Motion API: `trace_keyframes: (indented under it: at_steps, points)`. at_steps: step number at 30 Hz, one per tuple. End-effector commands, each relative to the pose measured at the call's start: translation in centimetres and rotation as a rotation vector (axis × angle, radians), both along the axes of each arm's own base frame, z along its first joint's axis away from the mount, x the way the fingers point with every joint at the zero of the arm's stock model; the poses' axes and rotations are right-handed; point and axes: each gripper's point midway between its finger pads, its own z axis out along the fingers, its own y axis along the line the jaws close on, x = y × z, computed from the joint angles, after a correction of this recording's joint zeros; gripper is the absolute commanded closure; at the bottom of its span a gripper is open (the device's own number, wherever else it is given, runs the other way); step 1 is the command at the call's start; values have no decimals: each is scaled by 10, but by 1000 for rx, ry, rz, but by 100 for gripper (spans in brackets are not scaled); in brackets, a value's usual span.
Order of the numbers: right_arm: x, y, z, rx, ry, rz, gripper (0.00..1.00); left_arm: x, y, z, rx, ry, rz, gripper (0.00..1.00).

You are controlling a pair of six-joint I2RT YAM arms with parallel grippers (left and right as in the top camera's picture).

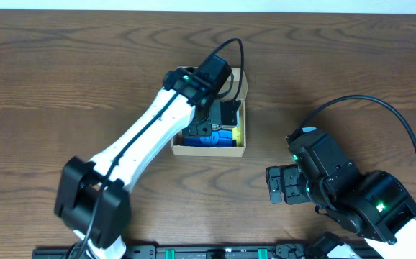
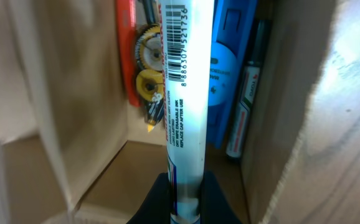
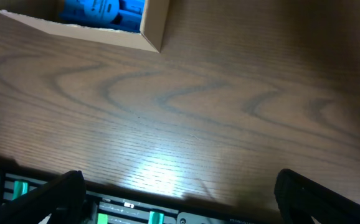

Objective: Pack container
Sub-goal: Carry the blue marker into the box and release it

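Note:
The tan cardboard container [image 1: 242, 147] stands open at the table's middle, its flap lid [image 1: 240, 80] folded back. My left gripper [image 1: 222, 114] is above it, shut on a white marker with a barcode [image 2: 185, 81], held upright over the container floor [image 2: 139, 171]. Inside lie blue items [image 1: 211, 139], an orange pen [image 2: 125, 43], yellow tape rolls [image 2: 149, 84] and a black and red marker [image 2: 245, 106]. My right gripper [image 1: 278, 185] is open and empty above the bare table, right of the container. The container corner [image 3: 152, 31] shows in the right wrist view.
Bare wooden table [image 1: 64, 86] surrounds the container. A black rail with green lights [image 1: 215, 252] runs along the front edge and also shows in the right wrist view [image 3: 142, 211].

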Motion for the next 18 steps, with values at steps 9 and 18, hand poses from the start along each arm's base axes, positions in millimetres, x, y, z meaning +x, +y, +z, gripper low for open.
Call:
trace_keyframes:
  at_steps: [9, 18]
  points:
    - [-1, 1, 0, 2, 3, 2, 1, 9, -4, -20, 5, 8, 121, 64]
    - [-1, 1, 0, 2, 3, 2, 1, 8, -3, 32, -136, -66, 421, 67]
